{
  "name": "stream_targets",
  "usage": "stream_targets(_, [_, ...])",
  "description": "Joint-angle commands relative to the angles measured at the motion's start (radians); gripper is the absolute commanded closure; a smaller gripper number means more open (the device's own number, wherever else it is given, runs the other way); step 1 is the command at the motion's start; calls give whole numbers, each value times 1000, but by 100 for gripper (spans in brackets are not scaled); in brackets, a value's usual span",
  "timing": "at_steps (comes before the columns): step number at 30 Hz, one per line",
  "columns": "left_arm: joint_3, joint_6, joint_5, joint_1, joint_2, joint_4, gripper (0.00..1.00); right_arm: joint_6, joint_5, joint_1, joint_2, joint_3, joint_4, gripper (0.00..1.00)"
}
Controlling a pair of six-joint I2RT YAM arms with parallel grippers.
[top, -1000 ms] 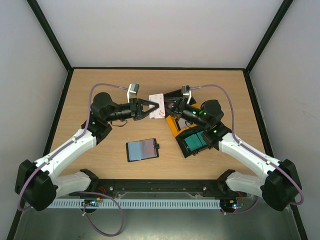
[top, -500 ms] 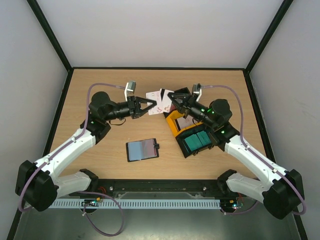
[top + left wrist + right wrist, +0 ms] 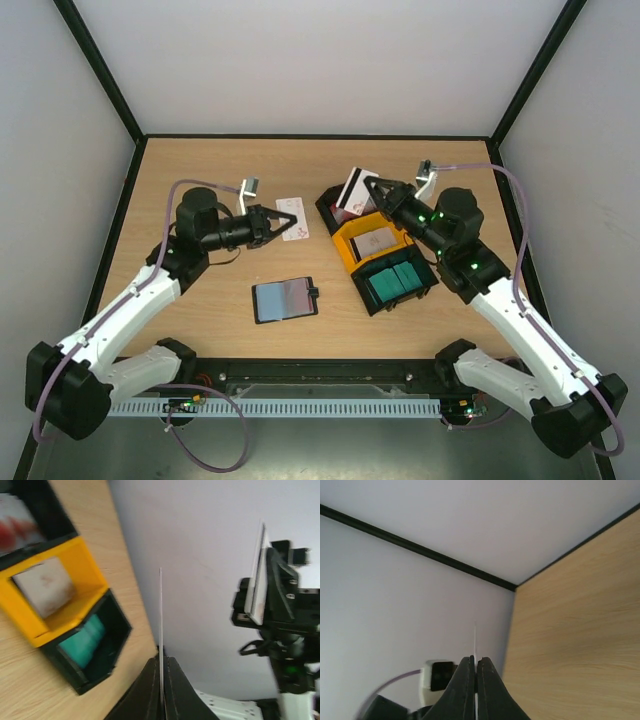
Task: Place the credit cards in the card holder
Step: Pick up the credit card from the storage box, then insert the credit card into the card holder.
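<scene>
My left gripper is shut on a red-and-white credit card, held above the table left of the bins; in the left wrist view the card is edge-on between the shut jaws. My right gripper is shut on a white credit card with a dark stripe, held above the rear black bin; it is edge-on in the right wrist view. The black card holder lies open on the table in front, apart from both grippers.
Three bins stand in a row at centre right: a black one, a yellow one with a pale card, and a black one with teal cards. Walls enclose the table.
The two grippers were close together at the cards. They have drawn apart, the left going left with the red-and-white card and the right going right with the striped card.
</scene>
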Motion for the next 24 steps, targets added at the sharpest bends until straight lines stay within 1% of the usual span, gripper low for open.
stream_targets(1, [-14, 235, -140, 10, -43, -376, 97, -205, 54, -1, 12, -9, -230, 98])
stream_targets(3, [-39, 276, -227, 10, -48, -472, 97, -240, -9, 6, 45, -47, -253, 98])
stream_targets(4, [-62, 283, -247, 9, -53, -495, 97, -253, -25, 18, 56, -59, -263, 98])
stream_targets(5, [-93, 281, -274, 8, -60, -506, 97, -265, -32, 42, 76, -64, -275, 98])
stream_targets(7, [-164, 260, -312, 5, -73, -498, 97, -291, 5, 119, 119, -62, -298, 98])
stream_targets(9, [-235, 229, -337, 3, -79, -465, 97, -308, 63, 212, 185, -52, -320, 98])
stream_targets(11, [-305, 195, -341, -3, -79, -423, 97, -315, 110, 264, 247, -43, -352, 98])
stream_targets(15, [-392, 145, -358, -21, -81, -340, 97, -329, 167, 343, 364, -32, -375, 98])
stream_targets(18, [-434, 126, -319, -26, -55, -264, 97, -333, 153, 381, 432, -31, -360, 98])
stream_targets(21, [-472, 102, -258, -36, -27, -169, 97, -342, 83, 415, 484, -30, -332, 98])
stream_targets(24, [-503, 88, -242, -49, -11, -89, 97, -338, 49, 445, 530, -27, -299, 98])
